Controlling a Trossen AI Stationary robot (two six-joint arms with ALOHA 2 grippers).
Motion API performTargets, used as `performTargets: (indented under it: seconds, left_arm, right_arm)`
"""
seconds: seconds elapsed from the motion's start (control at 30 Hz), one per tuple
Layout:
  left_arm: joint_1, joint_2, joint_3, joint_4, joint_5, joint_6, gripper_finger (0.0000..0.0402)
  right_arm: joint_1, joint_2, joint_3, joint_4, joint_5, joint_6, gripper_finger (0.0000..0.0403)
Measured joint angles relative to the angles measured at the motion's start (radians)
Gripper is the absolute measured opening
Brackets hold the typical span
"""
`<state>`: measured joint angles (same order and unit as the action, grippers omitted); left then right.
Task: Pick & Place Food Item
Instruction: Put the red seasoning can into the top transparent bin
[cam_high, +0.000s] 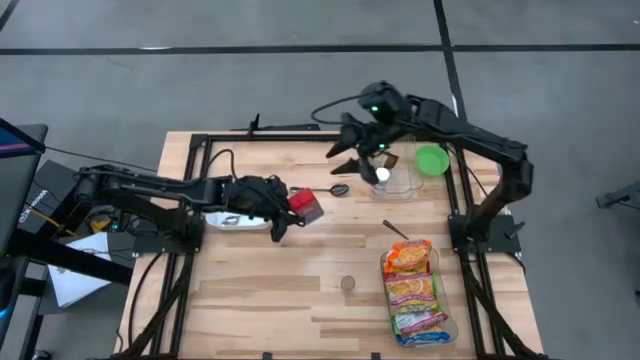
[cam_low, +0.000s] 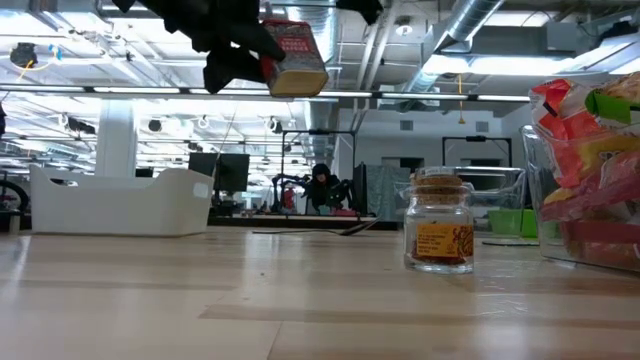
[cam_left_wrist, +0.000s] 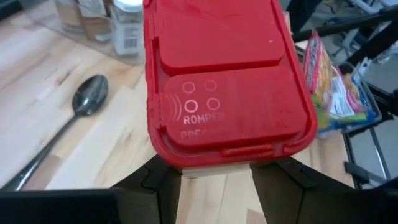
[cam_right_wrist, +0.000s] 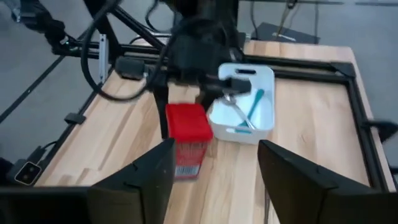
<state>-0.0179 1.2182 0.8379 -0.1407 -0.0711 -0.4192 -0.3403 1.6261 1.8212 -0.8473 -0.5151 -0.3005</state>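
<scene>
The red lid (cam_left_wrist: 227, 81) of the held container reads "ROMPER", partly legible, beneath small circles.

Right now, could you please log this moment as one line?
left gripper: shut on red-lidded container, held above table | right gripper: open, empty, above table left of clear bin

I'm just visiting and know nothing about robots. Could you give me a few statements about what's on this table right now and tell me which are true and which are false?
1. The left gripper holds a red-lidded container up off the table. True.
2. The right gripper is carrying the red-lidded container. False: its fingers are open and empty, in the air to the left of the clear bin.
3. A spoon lies on the wood. True.
4. The white tray is empty. False: utensils lie in it.
5. The small glass jar lies tipped over. False: it stands upright.
</scene>
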Motion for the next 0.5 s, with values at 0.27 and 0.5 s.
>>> performTargets:
  seconds: [0.27, 0.5]
  left_arm:
    - [-0.011, 0.008, 0.0, 0.008, 0.0, 0.022, 0.0154]
    - [-0.034, 0.008, 0.0, 0.007, -0.001, 0.03, 0.0154]
  right_arm:
    - [0.076, 0.206, 0.253, -0.227, 0.022, -0.096, 0.024]
    - [0.133, 0.315, 0.337, -0.262, 0.05, -0.094, 0.024]
